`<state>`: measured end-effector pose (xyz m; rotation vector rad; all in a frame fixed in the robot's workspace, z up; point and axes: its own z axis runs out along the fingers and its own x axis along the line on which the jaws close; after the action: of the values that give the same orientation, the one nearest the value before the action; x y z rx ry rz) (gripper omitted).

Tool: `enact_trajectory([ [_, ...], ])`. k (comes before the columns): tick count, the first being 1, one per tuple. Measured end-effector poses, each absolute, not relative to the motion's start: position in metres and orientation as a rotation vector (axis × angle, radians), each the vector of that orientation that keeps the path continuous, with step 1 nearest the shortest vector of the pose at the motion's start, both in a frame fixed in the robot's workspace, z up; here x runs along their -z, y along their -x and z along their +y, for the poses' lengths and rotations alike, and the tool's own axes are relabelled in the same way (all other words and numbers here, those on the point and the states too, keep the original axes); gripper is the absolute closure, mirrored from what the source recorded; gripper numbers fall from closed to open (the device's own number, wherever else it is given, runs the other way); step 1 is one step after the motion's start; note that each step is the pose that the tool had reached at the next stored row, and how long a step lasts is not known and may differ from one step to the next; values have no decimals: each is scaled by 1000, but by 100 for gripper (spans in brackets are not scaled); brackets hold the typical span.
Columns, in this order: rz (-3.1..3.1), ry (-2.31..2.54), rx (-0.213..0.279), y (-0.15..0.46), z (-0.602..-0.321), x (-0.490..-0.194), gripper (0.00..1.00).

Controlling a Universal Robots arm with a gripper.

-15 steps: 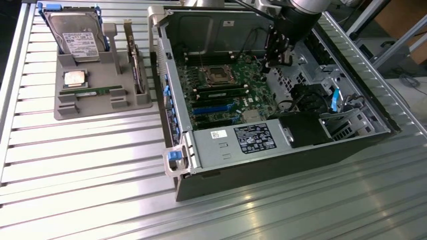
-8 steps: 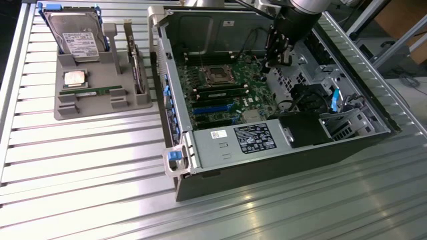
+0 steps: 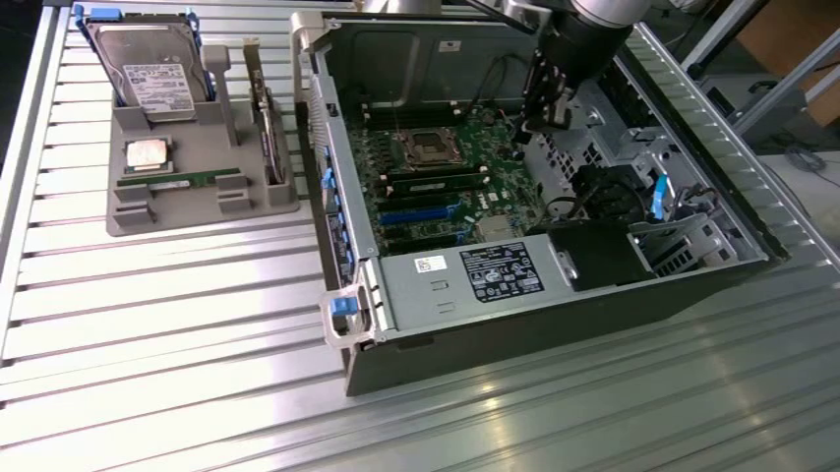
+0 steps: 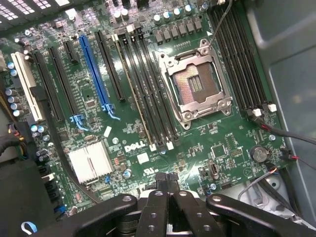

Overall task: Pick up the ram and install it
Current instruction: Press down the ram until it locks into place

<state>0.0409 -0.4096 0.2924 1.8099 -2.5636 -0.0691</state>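
A narrow green ram stick (image 3: 177, 179) lies flat in the grey stand (image 3: 132, 218) at the exterior view's left, outside the computer case. My gripper (image 3: 541, 116) hangs inside the open case (image 3: 525, 324), above the motherboard's edge near the processor socket (image 3: 427, 147). In the wrist view the gripper (image 4: 166, 177) is shut, fingertips together with nothing between them. Below it lie the empty socket (image 4: 195, 86) and the black memory slots (image 4: 148, 89). A thin pale board edge (image 4: 134, 94) stands in one of those slots.
The stand also holds a hard drive (image 3: 151, 69), a square silver processor chip (image 3: 148, 154) and an upright card (image 3: 270, 133). Inside the case are a power supply (image 3: 479, 275), a blue slot (image 4: 94, 69), a heatsink (image 4: 91, 163) and loose cables (image 4: 276, 131).
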Motion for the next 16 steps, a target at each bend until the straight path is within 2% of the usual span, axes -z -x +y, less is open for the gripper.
enact_trajectory([
  [16, -2642, -1697, 69, -41, -410, -292, 89],
])
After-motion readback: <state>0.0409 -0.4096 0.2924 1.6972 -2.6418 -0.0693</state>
